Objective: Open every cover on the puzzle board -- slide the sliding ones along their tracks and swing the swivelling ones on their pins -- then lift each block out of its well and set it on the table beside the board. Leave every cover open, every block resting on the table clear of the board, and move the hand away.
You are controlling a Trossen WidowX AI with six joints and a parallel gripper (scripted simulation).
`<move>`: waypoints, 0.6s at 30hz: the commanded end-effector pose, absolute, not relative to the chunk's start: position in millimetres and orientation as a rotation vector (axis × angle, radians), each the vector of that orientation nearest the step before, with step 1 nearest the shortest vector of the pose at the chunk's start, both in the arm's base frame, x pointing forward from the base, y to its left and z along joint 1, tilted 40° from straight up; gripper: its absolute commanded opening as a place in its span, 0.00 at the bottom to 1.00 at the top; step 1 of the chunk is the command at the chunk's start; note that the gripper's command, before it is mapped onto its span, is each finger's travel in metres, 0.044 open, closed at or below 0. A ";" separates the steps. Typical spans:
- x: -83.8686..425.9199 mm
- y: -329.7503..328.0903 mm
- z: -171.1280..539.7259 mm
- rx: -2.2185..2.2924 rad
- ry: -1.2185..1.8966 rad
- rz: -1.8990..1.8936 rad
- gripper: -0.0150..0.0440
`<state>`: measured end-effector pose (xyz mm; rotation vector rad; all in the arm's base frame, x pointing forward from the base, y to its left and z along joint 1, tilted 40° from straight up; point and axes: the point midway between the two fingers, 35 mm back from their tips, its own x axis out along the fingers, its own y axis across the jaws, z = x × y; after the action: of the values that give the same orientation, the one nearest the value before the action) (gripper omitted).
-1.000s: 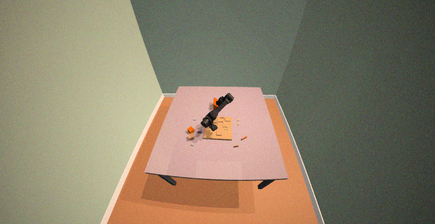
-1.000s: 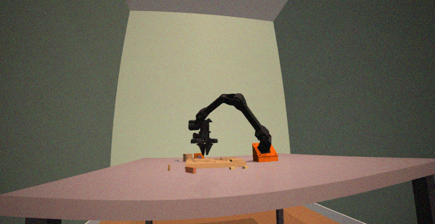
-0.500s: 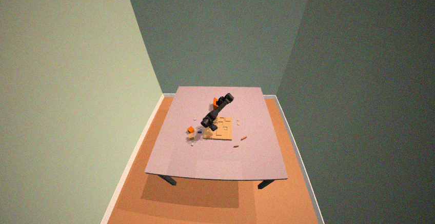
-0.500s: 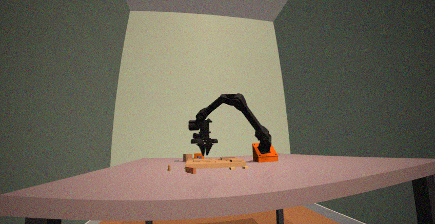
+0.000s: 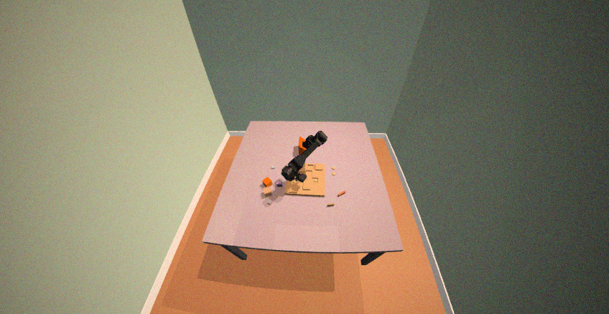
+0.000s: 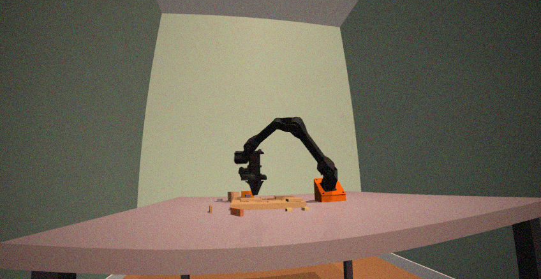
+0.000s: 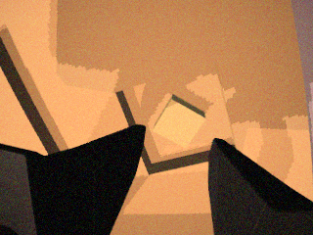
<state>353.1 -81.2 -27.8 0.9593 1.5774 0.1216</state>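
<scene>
The tan puzzle board (image 5: 317, 190) (image 6: 261, 204) lies on the table. My gripper (image 6: 254, 194) (image 7: 178, 141) points down just above its left part, with its fingers parted and nothing between them. A pale yellow block (image 7: 179, 125) sits in a square, uncovered well, just beyond the fingertips in the wrist view. A dark L-shaped edge (image 7: 149, 167) runs beside that well. Another small square well (image 5: 315, 179) shows near the board's middle; its contents are too small to tell. Two small pale yellow blocks (image 5: 333, 168) (image 5: 333, 174) rest on the table right of the board. Most cover positions are unclear, and the hand hides part of the board.
An orange cube (image 5: 266, 181), a tan block (image 5: 267, 191) and a dark purple piece (image 5: 279, 184) stand left of the board. A reddish bar (image 5: 341, 193) (image 6: 237, 212) and a brown stick (image 5: 330, 205) (image 6: 210, 209) lie to its front right. The orange arm base (image 6: 330, 196) is behind.
</scene>
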 end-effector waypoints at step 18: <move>354.1 -71.2 -39.2 0.002 1.162 0.949 0.50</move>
<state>353.7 -74.6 -36.3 0.2397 1.3049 0.7596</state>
